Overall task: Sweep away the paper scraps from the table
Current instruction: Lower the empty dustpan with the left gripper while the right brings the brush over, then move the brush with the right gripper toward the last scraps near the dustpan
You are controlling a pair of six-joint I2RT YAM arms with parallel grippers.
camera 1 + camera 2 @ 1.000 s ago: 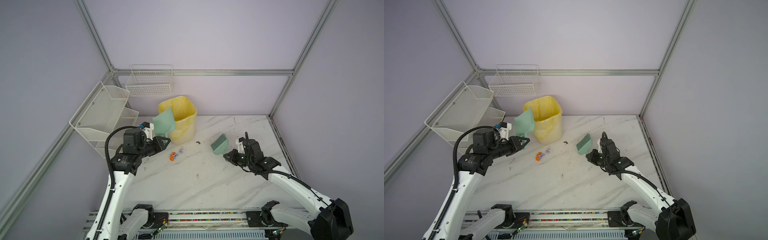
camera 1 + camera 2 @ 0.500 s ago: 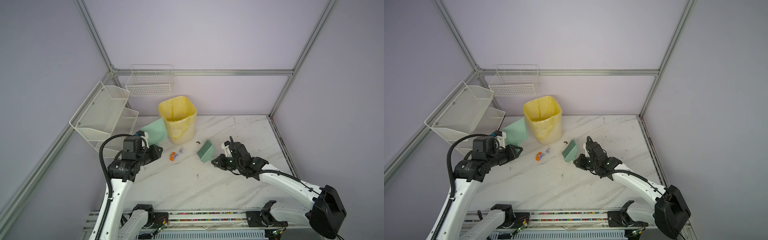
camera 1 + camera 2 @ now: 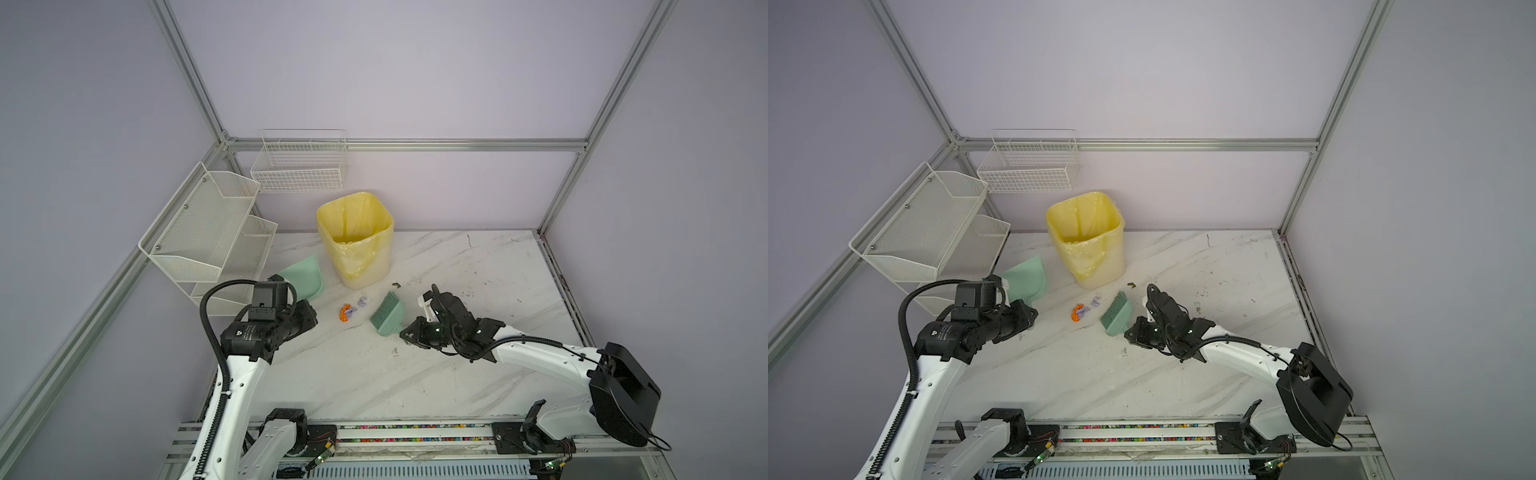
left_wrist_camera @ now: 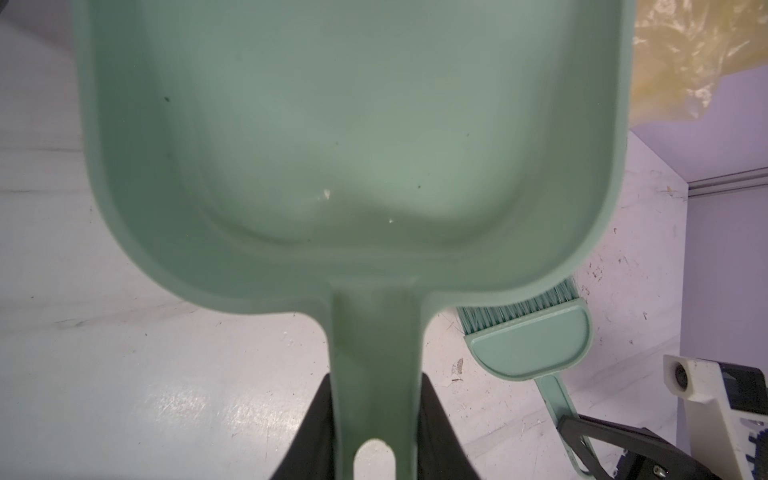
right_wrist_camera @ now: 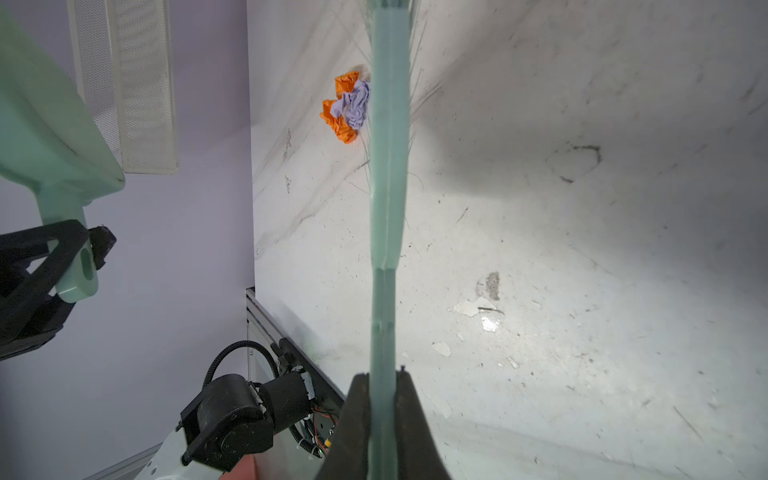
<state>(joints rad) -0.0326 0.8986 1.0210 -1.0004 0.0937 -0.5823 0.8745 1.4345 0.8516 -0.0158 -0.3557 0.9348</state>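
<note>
The dustpan no longer tips over the rim of the bin; it now hangs lower, left of the bin; the left gripper is lower and nearer with it; the brush, in the right gripper, is now further left and nearer, just right of the paper scraps.

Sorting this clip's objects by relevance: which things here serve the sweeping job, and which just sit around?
In use: paper scraps, brush in the right gripper, dustpan in the left gripper, yellow-lined bin, table.
Just there: mesh shelf rack, wire basket at the back.
</note>
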